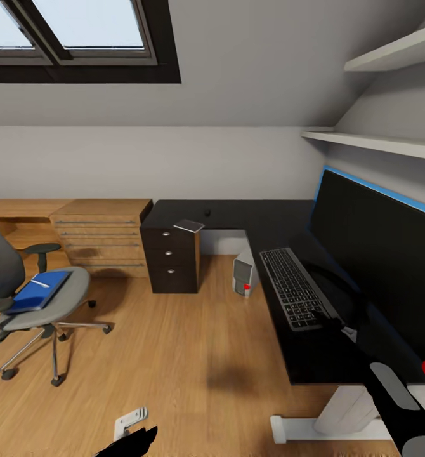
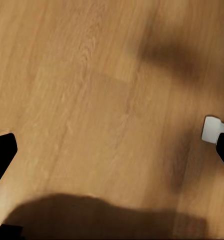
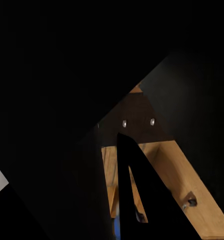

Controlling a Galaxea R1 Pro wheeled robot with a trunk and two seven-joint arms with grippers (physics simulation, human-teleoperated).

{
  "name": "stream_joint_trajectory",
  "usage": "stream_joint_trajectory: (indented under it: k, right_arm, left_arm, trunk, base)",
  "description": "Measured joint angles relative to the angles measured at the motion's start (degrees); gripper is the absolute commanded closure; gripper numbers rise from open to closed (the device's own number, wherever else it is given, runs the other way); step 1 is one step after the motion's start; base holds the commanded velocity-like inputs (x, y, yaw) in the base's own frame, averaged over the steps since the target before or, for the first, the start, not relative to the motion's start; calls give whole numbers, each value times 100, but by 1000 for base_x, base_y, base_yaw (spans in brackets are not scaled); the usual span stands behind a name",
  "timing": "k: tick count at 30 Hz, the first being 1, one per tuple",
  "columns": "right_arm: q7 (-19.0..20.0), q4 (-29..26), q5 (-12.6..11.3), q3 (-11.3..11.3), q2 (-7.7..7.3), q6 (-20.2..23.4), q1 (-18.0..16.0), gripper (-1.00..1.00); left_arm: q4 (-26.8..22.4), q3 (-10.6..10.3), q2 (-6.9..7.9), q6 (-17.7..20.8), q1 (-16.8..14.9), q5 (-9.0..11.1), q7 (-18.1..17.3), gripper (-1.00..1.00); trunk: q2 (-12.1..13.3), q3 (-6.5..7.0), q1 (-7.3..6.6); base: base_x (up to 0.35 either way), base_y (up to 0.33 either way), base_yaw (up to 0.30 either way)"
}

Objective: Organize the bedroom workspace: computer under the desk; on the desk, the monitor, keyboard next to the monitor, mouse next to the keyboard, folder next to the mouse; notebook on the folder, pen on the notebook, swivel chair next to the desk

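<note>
Flanking wooden floor (image 1: 193, 355), black desk (image 1: 282, 219), swivel chair (image 1: 54, 298)

I am in an attic home office, shown by the skylight (image 1: 85, 32) in the sloped ceiling, the wooden floor (image 1: 193, 355), the long black counter (image 1: 238, 212) with a keyboard (image 1: 295, 289), a swivel chair (image 1: 28, 298) and wall shelves (image 1: 377, 143).

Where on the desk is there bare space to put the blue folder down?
The desk is bare between the small dark object at the back and the keyboard, and also in front of the keyboard. It is crowded between keyboard and monitor.
</note>
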Motion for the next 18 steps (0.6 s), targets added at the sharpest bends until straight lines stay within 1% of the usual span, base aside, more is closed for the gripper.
stream_joint_trajectory:
  k: [2,5,18]
  right_arm:
    - [19,35,-1,-1,1,0,0,100]
    - [28,46,-23,0,2,3,-1,100]
    - [31,71,-28,6,9,3,-1,100]
  left_arm:
    - [-3,0,1,0,0,-1,0,-100]
    - [-1,1,4,1,0,0,0,-100]
    - [-3,1,6,1,0,5,0,-100]
  trunk:
    - [0,0,-1]
    - [0,0,-2]
    - [0,0,-3]
  base:
    - [-195,-88,0]
    - [-69,-31,0]
    - [-5,-2,0]
